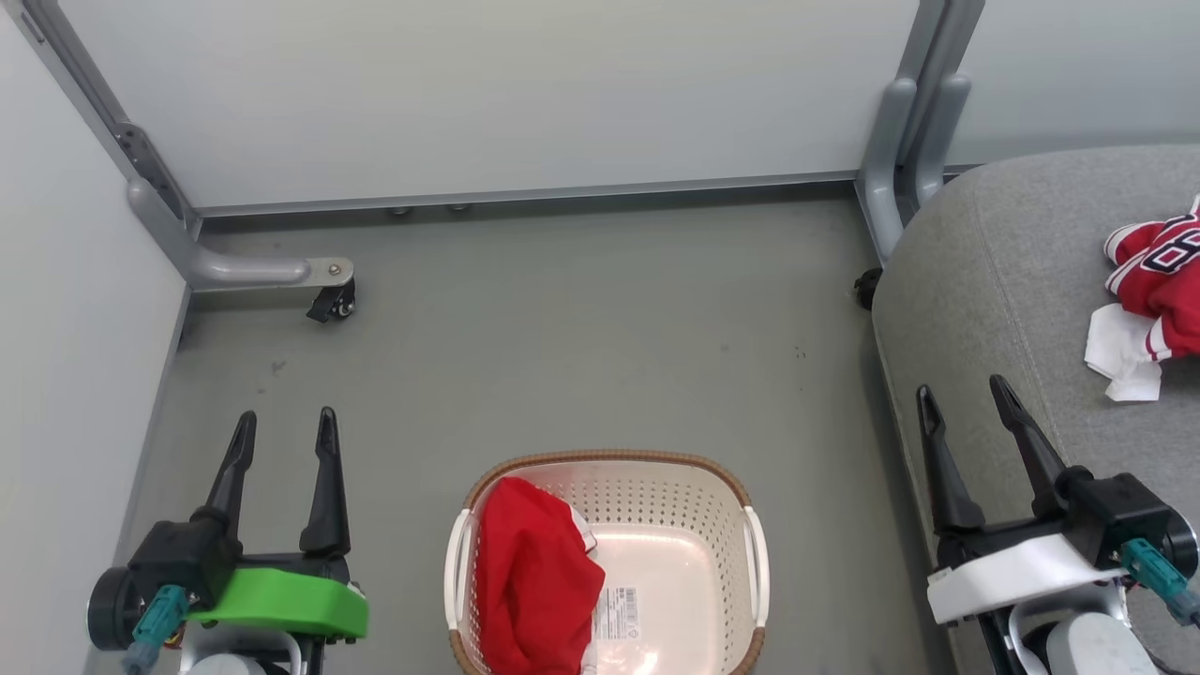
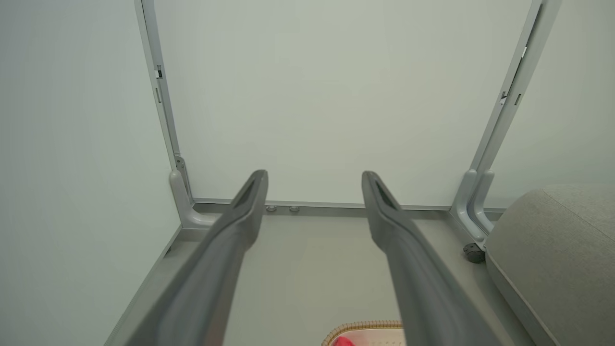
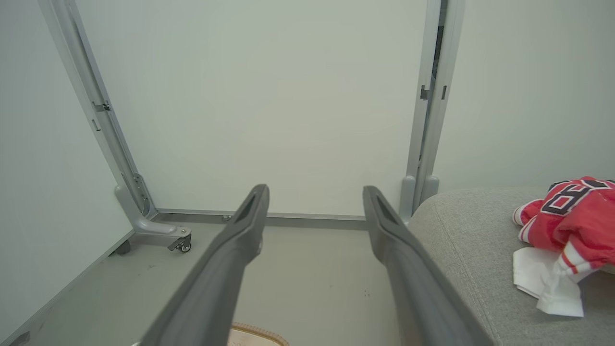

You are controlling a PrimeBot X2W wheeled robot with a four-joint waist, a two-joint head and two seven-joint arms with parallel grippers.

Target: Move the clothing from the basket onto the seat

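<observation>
While a red garment (image 1: 534, 581) lies in the basket (image 1: 609, 457) and the jersey (image 1: 1158, 277) on the seat (image 1: 994, 281), you see the left gripper (image 1: 286, 415) and right gripper (image 1: 962, 387) with jaws apart, empty.

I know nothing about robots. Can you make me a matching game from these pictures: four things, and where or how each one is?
1. numbered jersey
2. plain red garment
3. basket
4. left tool

A. standing on the floor
B. open, with a green mount
C. lying on the grey seat
D. inside the basket

Pairs: 1-C, 2-D, 3-A, 4-B
</observation>
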